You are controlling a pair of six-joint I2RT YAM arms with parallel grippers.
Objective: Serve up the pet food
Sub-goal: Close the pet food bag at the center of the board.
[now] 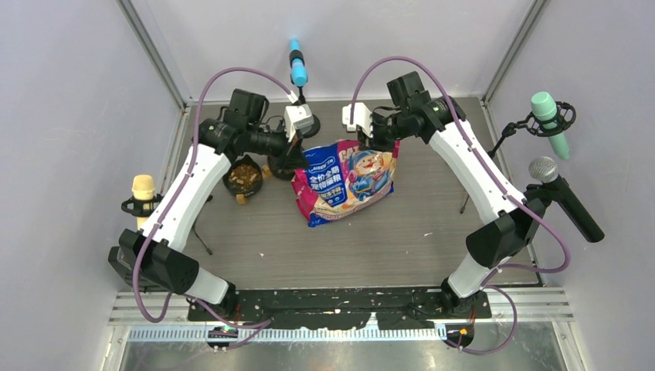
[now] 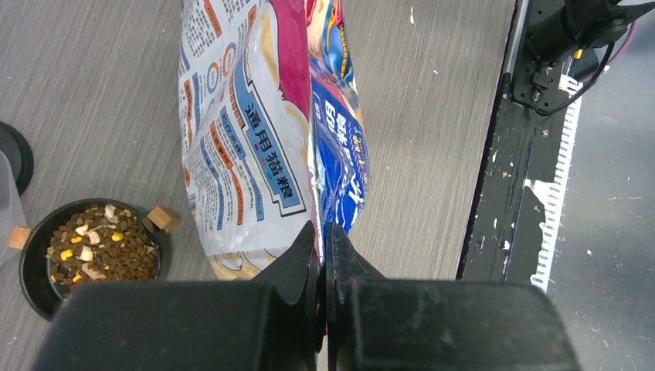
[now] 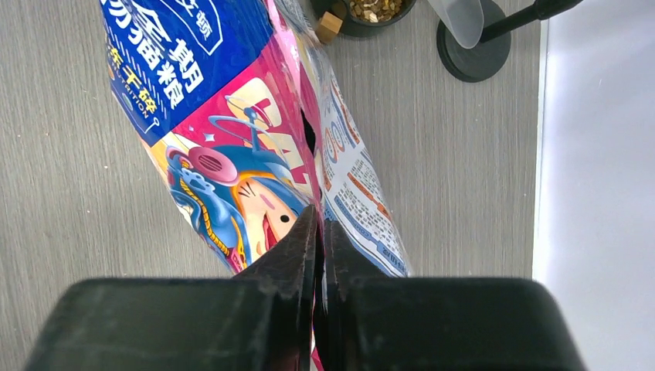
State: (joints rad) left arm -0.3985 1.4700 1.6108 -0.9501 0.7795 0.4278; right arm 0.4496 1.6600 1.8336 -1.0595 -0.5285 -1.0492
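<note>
Comparing the three views: only the top view shows both arms at once, the left gripper (image 1: pixel 303 145) and right gripper (image 1: pixel 372 137) meeting the far end of the printed bag (image 1: pixel 347 182) from either side over the grey table (image 1: pixel 402 232). Each wrist view adds what the overhead hides. The left gripper (image 2: pixel 320 228) has its fingers pressed together on the bag's (image 2: pixel 255 139) pale crimped edge. The right gripper (image 3: pixel 318 212) is likewise pinched onto the bag's (image 3: pixel 232 131) edge, beside a dark gap where the two printed faces part.

The pet food (image 1: pixel 244 175) lies in a black bowl (image 1: pixel 229 182) on the table just left of the bag, beneath the left forearm. In the left wrist view the pet food (image 2: pixel 100 246) reads as brown pellets mixed with tan and yellow bits, filling the bowl (image 2: pixel 31 255); the right wrist view catches only a sliver of it (image 3: pixel 371 8) at the top margin. The heap is round and level, with no long axis or heading. The bag's long axis runs from the gripped far end toward the near left.
</note>
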